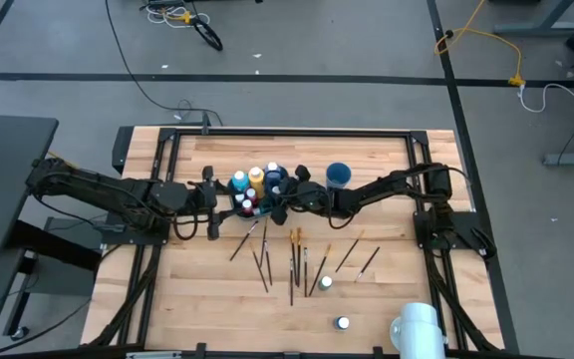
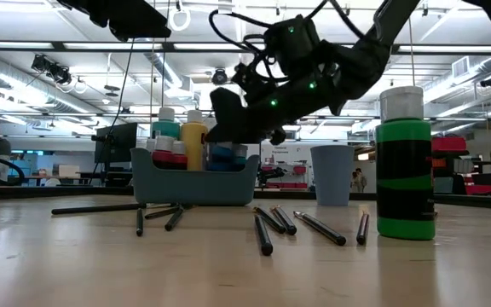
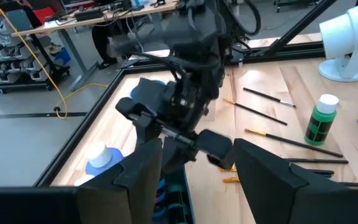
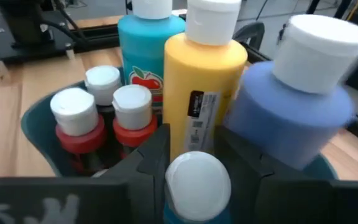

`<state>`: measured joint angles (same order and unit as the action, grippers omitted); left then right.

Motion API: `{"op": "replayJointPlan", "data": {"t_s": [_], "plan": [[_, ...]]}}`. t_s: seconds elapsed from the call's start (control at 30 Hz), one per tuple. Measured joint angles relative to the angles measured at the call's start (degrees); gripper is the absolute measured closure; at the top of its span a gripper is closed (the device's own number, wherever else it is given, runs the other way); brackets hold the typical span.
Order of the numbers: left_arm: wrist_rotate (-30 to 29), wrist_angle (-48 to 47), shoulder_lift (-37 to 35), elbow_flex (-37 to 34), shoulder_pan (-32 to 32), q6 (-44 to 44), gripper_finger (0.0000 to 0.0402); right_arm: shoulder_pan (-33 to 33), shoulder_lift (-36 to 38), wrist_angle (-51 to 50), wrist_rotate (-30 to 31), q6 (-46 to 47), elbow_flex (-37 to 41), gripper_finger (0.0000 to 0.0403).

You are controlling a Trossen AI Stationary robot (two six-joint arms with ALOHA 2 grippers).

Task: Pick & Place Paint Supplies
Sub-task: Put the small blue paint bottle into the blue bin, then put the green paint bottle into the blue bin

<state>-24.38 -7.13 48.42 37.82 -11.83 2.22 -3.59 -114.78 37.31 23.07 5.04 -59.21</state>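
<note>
While both dark arms reach toward the middle of the wooden tabletop (image 1: 387, 289), the right tool (image 4: 191, 180) hangs directly over the teal bin (image 2: 196, 183), its fingers (image 4: 151, 158) closed around the white cap of a small blue bottle (image 4: 197, 180) that sits low between them, inside the bin. Packed around it in the bin are a tall yellow bottle (image 4: 201, 93), a turquoise bottle (image 4: 146, 46), a larger blue bottle (image 4: 294, 115) and two short red bottles (image 4: 79, 127) (all white-capped and upright).

From above, the left tool (image 1: 210, 211) hovers just beside the bin on the left arm's side. Its two fingers (image 3: 138, 174) stand well apart and hold nothing.

A blue cup (image 1: 338, 176) stands near the bin on the right arm's side. On the near half of the tabletop, thin dark-handled paintbrushes (image 1: 292, 264) lie scattered in a loose fan, apart from the bin. Two more small bottles stand among and beyond them: a green bottle (image 2: 404, 170), seen tall and close in the low view, and another white-capped bottle (image 1: 342, 323) nearer the tabletop's front edge. A white lamp-like object (image 1: 417, 327) sits at the front right corner.
</note>
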Motion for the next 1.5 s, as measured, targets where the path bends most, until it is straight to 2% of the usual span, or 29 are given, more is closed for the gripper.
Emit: {"op": "replayJointPlan", "data": {"t_s": [0.33,0.43,0.73,1.1,1.33,1.5], "plan": [[0.0,0.0,0.0,0.0,0.0,0.0,0.0191,-0.7,-0.3,0.3,-1.3,0.0,0.0,0.0280],[0.0,0.1,0.0,0.0,0.0,0.0,0.0191,-0.7,-0.4,0.3,-3.0,-1.6,0.0,0.0279],[0.0,0.1,0.0,0.0,0.0,0.0,0.0191,-0.8,-0.5,1.4,-3.1,-6.0,0.1,0.0276],[0.0,0.1,0.0,0.0,0.0,0.0,0.0191,-0.8,-0.6,4.0,0.7,-8.1,0.2,0.0222],[0.0,0.1,0.0,0.0,0.0,0.0,0.0191,0.7,0.4,7.0,-3.5,-11.6,0.2,0.0219],[0.0,0.1,0.0,0.0,0.0,0.0,0.0191,2.9,4.6,2.4,-6.6,-11.7,0.2,0.0220]]}}
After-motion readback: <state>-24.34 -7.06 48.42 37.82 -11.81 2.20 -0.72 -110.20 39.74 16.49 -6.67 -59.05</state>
